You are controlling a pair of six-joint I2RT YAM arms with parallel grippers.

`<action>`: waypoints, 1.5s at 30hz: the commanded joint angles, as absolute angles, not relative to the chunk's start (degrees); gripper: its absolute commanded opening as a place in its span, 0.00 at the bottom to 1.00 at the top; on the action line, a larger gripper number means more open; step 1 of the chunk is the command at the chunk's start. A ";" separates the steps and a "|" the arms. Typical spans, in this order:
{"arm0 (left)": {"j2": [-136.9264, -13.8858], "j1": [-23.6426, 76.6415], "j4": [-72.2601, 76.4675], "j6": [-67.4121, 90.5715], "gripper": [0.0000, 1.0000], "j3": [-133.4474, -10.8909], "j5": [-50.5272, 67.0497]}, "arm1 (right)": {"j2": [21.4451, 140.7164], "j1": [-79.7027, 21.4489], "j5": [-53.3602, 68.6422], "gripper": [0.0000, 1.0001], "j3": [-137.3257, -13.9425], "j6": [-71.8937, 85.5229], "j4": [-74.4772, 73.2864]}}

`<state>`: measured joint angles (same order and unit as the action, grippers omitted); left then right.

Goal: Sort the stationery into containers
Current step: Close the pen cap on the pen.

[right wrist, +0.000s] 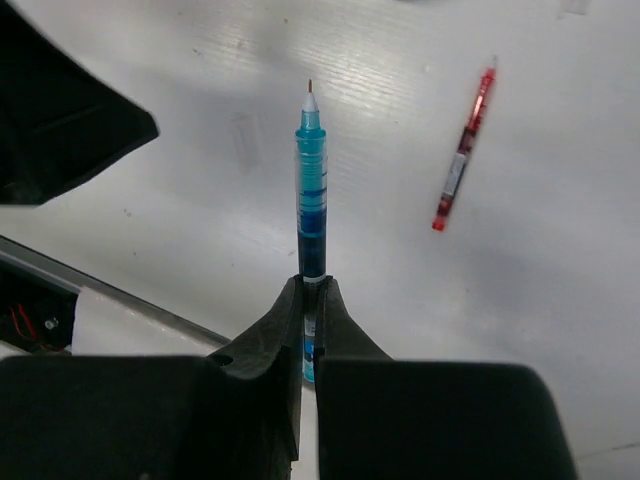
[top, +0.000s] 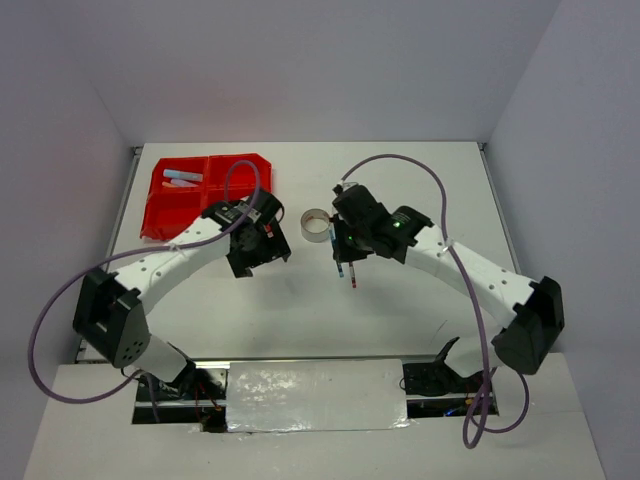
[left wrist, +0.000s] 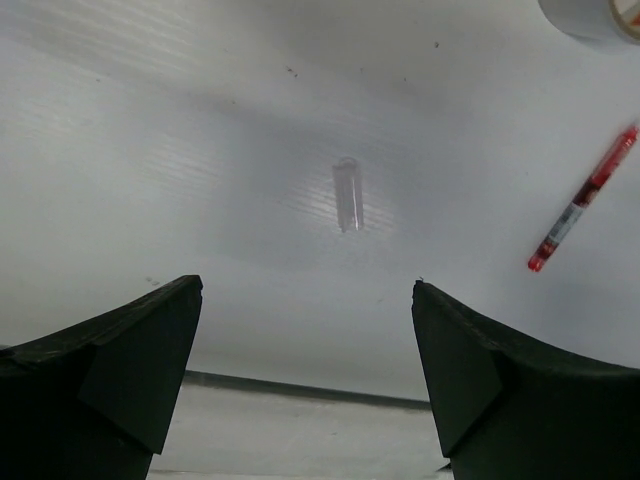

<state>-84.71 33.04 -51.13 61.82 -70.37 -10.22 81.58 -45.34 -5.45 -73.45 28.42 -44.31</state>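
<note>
While the right gripper (right wrist: 311, 285) is pinching the blue pen (right wrist: 311, 190) tight over the bare table (top: 300, 310), the red pen (right wrist: 462, 160) is lying near; the left gripper (left wrist: 308, 290) is hanging wide apart by the red bin's (top: 160, 220) near-right corner.

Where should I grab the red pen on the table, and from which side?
Take the red pen at mid-barrel, coming straight down, with the fingers closing across its thin width. It lies flat on the table with bare surface along both long sides, so a sideways approach would likely just push it. The left gripper is open; the right gripper is shut on the blue pen.
</note>
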 commanded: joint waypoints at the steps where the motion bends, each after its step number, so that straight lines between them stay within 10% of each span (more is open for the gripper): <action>1: -90.76 35.94 -51.94 73.47 0.98 -73.81 -14.50 | 76.75 -45.00 -9.05 0.00 -70.93 28.04 -52.11; 24: -107.76 42.19 -46.76 79.19 0.81 -74.54 -13.88 | 67.41 -45.00 -3.61 0.00 -67.59 19.95 -52.74; 45: -108.54 41.13 -42.63 76.99 0.31 -70.49 -14.77 | 67.15 -45.00 1.67 0.00 -68.64 20.04 -51.24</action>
<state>-108.33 41.54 -45.04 77.38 -72.55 -13.78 68.99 -45.15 -0.51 -66.41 21.08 -52.69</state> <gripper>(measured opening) 0.328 0.039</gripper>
